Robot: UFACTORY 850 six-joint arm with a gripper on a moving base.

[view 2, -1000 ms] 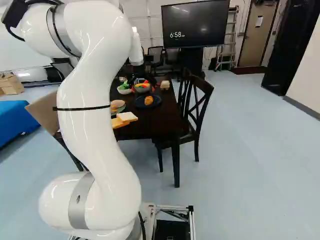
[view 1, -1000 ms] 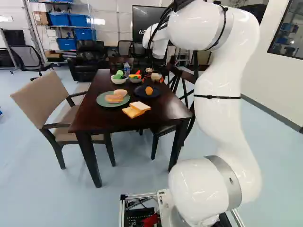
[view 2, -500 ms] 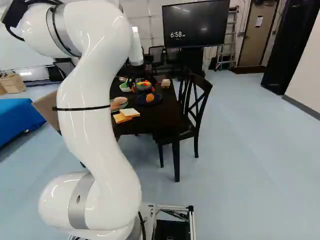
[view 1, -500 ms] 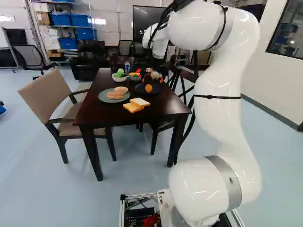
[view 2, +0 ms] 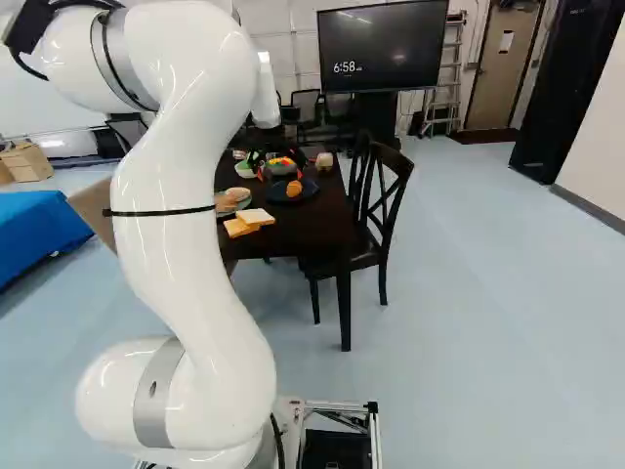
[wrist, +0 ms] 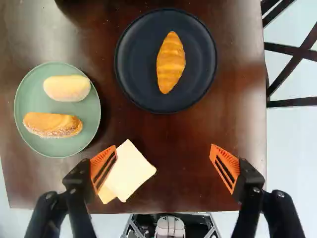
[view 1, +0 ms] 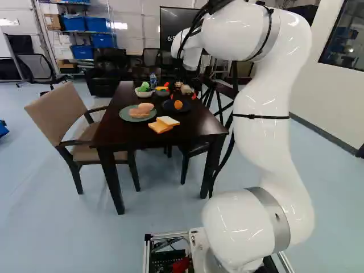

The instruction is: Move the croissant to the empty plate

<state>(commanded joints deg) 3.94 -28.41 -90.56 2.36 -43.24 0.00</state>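
My gripper (view 2: 279, 175) hangs over the table's far part in the right base view. In the wrist view the gripper (wrist: 163, 148) stands open, orange pads wide apart with nothing gripped. Ahead of it the croissant (wrist: 171, 62) lies on a dark round plate (wrist: 136, 82). A green plate (wrist: 37, 106) beside that one holds two bread rolls (wrist: 67, 88). Both plates in view bear food. The croissant (view 1: 178, 104) also shows on the dark plate in the left base view.
Two bread slices (wrist: 131, 171) lie on the table (wrist: 198, 134) beside and beyond one finger. Bowls of vegetables (view 1: 143, 92) stand farther back on the table. A beige armchair (view 1: 62, 114) and dark wooden chairs (view 2: 381, 215) flank it.
The base has moved slightly back from the table, which shows smaller and a little shifted in both base views. The arm keeps its pose against its lowest joint.
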